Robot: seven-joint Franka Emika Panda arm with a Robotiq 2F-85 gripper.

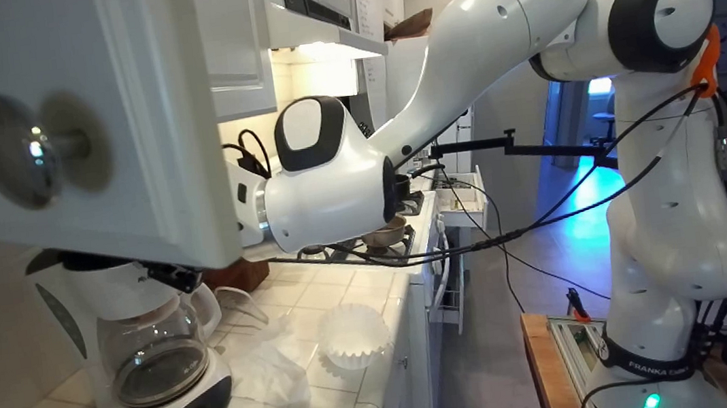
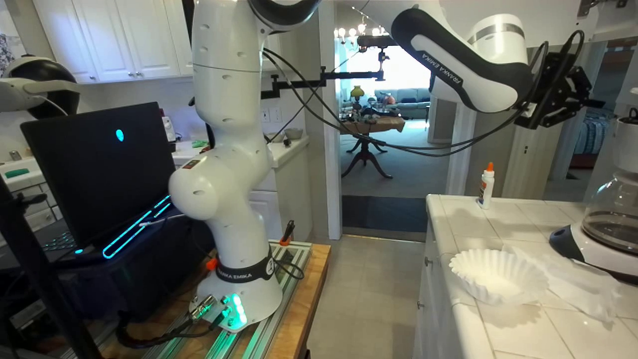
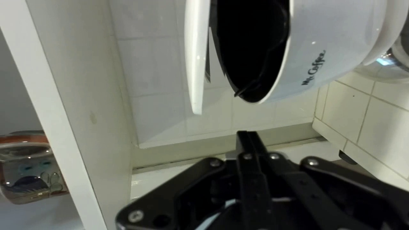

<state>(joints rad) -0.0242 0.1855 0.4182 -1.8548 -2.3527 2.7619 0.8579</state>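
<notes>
My gripper has its black fingertips pressed together with nothing seen between them. It also shows in an exterior view at the arm's end, high over the counter. The white coffee maker is nearest to it, its top open onto a dark basket and a white lid-like panel standing off it. The coffee maker shows in both exterior views, with its glass carafe in place. A white paper coffee filter lies on the counter beside a crumpled clear bag.
A cabinet door with a round knob hangs close over the coffee maker and hides much of the gripper. A glue bottle stands at the counter edge. A pan sits on the stove. A glass jar shows past the cabinet panel.
</notes>
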